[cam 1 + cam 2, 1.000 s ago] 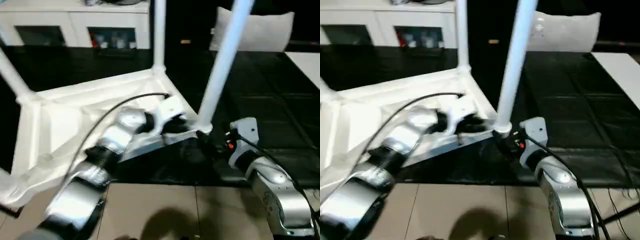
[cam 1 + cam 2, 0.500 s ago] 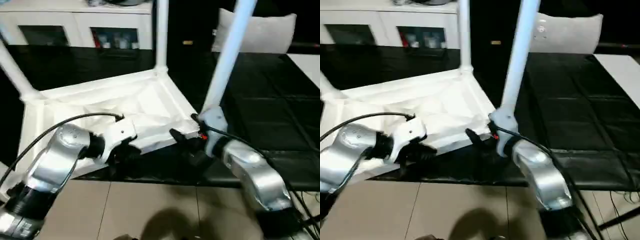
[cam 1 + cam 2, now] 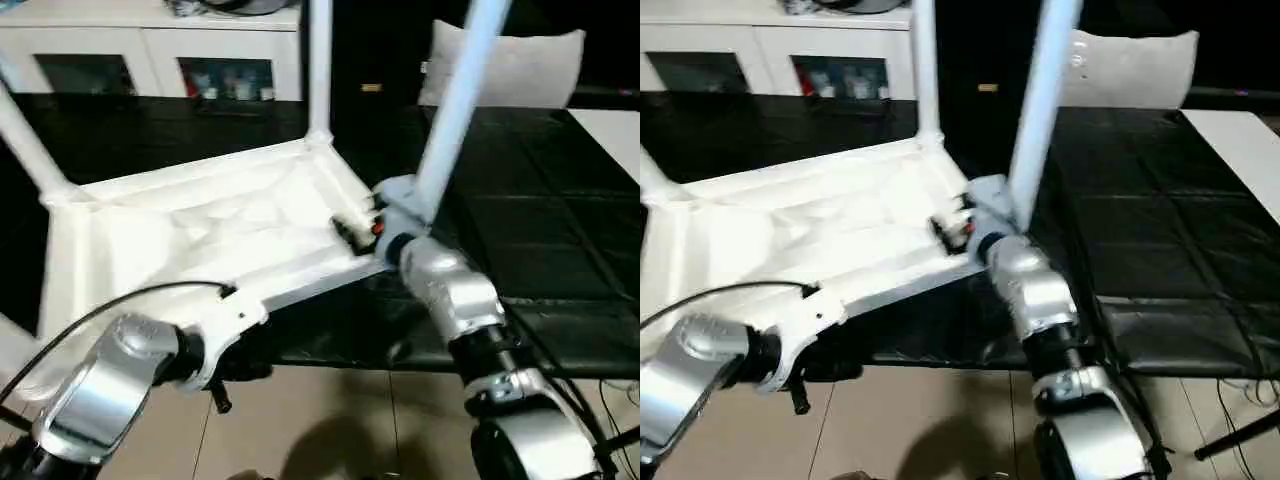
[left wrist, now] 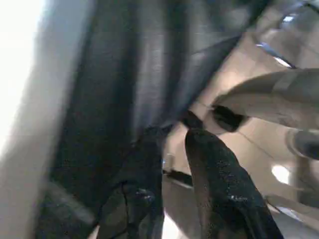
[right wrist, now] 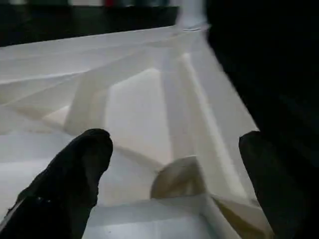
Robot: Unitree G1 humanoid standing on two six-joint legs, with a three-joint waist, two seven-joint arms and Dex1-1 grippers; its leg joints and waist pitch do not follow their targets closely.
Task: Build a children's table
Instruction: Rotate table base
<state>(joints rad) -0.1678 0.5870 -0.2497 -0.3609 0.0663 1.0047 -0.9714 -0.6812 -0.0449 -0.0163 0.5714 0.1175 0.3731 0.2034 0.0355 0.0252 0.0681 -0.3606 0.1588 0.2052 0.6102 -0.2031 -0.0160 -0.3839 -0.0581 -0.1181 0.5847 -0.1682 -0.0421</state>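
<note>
So that its sockets face up for the legs, the tabletop (image 3: 200,230) is laid underside up on the black mat (image 3: 540,240). The right gripper (image 5: 174,174) is spread wide over its near corner, holding nothing; the left gripper (image 4: 172,164), nearly closed and empty, hangs off the near edge.

No legible txt, labels or nos. anywhere — nothing readable.

My silver forearms (image 3: 450,290) end in black fingers (image 5: 70,174) over the all-white tabletop (image 3: 200,225), its white legs (image 3: 455,95) against black matting (image 3: 540,250).
</note>
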